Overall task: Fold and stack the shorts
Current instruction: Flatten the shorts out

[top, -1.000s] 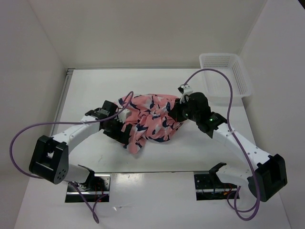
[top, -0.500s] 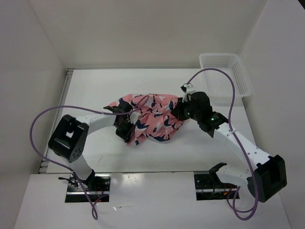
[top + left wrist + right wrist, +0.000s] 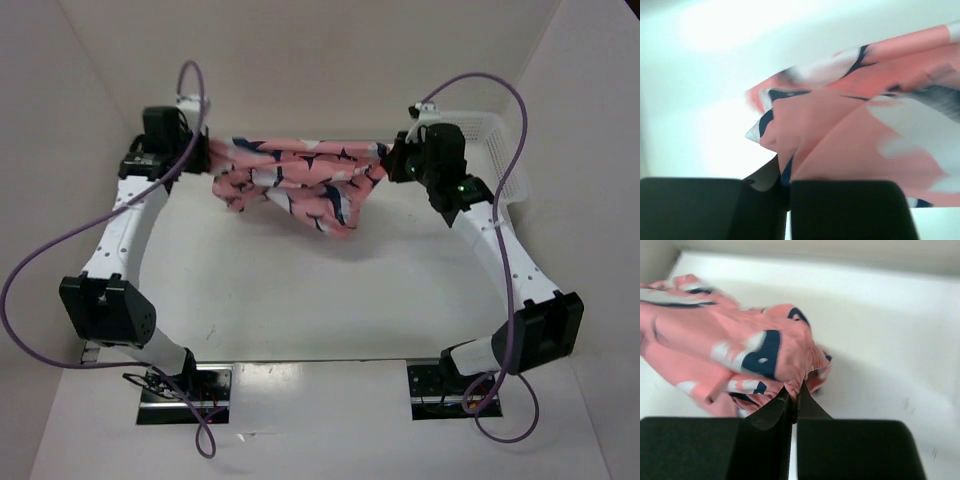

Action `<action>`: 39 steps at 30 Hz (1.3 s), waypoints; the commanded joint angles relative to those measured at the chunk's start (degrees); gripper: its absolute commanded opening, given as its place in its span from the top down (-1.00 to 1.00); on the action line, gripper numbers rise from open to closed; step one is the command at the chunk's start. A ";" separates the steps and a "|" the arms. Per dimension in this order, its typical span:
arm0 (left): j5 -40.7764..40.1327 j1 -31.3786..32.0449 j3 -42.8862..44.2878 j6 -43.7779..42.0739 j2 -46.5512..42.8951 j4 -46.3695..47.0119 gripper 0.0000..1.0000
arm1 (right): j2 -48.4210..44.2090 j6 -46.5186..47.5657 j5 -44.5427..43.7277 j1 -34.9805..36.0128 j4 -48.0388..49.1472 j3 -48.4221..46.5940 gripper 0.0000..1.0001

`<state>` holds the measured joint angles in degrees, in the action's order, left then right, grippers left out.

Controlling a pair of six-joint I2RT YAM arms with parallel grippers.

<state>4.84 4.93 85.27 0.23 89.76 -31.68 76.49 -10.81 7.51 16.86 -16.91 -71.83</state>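
Note:
The salmon-pink shorts [image 3: 295, 178] with navy and white bird shapes hang stretched in the air between both arms, above the far half of the table. My left gripper [image 3: 210, 160] is shut on their left end; in the left wrist view the fabric [image 3: 855, 130] runs out from between the black fingers [image 3: 840, 210] of the gripper [image 3: 785, 185]. My right gripper [image 3: 388, 165] is shut on the right end, and the right wrist view shows gathered cloth [image 3: 765, 350] pinched at the gripper's [image 3: 795, 392] tips. The middle of the shorts sags in loose folds.
A white mesh basket [image 3: 500, 150] stands at the back right, just behind the right arm. White walls close in the table [image 3: 300, 290] at the back and sides. Purple cables loop off both arms.
The left gripper shut on the shorts' left end. Both arms then lifted the shorts off the table toward the back and pulled them apart into a stretched band.

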 commanded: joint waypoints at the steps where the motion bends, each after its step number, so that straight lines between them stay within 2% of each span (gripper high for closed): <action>1: -2.73 -2.73 12.00 -0.23 -2.48 -1.09 1.00 | 2.44 3.68 -3.20 -1.75 1.09 -14.17 1.00; 3: -3.60 -3.43 15.34 -0.23 -3.53 -2.42 1.00 | 1.92 4.21 -3.20 -1.75 1.09 -16.31 1.00; 5: -4.75 -3.43 14.84 -0.23 -5.37 -4.26 1.00 | -0.01 4.22 -3.20 -1.75 1.61 -16.32 1.00; 9: -5.63 -2.22 4.31 -0.23 -8.98 -5.41 0.98 | -2.21 3.08 0.21 -1.75 3.63 -8.36 1.00; 10: -6.15 -1.51 -1.63 -0.23 -10.72 -5.41 0.94 | -2.74 3.07 1.18 -1.75 4.42 -6.32 1.00; 12: -6.16 1.20 -8.34 -0.23 -12.75 -5.41 0.68 | -3.53 2.28 3.82 0.71 6.52 0.16 1.00; 16: -1.43 5.78 -21.54 -0.23 -17.50 -12.23 0.06 | -3.02 3.51 5.23 5.71 6.45 8.89 0.97; 18: 4.00 5.79 -23.31 -0.23 -18.04 -15.15 -0.02 | -3.01 3.51 5.76 7.22 5.93 13.18 0.87; 21: 5.61 4.66 -23.31 -0.23 -18.56 -16.04 -0.10 | -5.38 2.99 6.29 7.22 6.62 18.54 0.82; 23: 5.62 1.41 -21.03 -0.23 -17.52 -12.19 -0.22 | -8.98 2.46 6.29 7.22 7.33 21.71 0.74; 24: 6.14 0.36 -20.07 -0.23 -16.73 -11.39 -0.25 | -10.12 2.46 7.07 7.22 7.33 22.61 0.70; 27: 11.23 -3.43 -17.69 -0.23 -10.16 -10.86 -0.28 | -13.99 0.36 8.31 7.22 5.75 26.03 0.27; 28: 11.94 -3.43 -17.69 -0.23 -8.39 -10.25 -0.28 | -14.87 -0.35 9.36 7.22 4.96 26.91 -0.13; 30: 12.55 -3.96 -17.69 -0.23 -3.48 -9.02 -0.28 | -17.07 -2.28 11.29 7.22 4.26 29.64 -0.33; 31: 13.08 -3.96 -17.69 -0.23 -2.14 -8.14 -0.28 | -17.77 -3.24 11.30 7.22 4.25 30.34 -0.49; 33: 13.70 -4.66 -18.39 -0.23 1.19 -4.55 -0.28 | -19.18 -4.05 10.78 7.22 4.25 30.96 -0.57; 35: 13.70 -5.19 -18.39 -0.23 3.48 -2.52 -0.30 | -19.18 -6.06 8.50 7.22 4.25 29.39 -0.58; 39: 13.09 -6.94 -15.67 -0.23 10.25 -0.23 -0.33 | -12.36 -12.30 9.02 5.64 3.73 26.49 -0.58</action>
<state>16.49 -0.45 67.02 0.21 97.76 -35.73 60.10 -17.85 16.78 23.40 -13.58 -42.11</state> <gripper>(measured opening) 0.664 0.787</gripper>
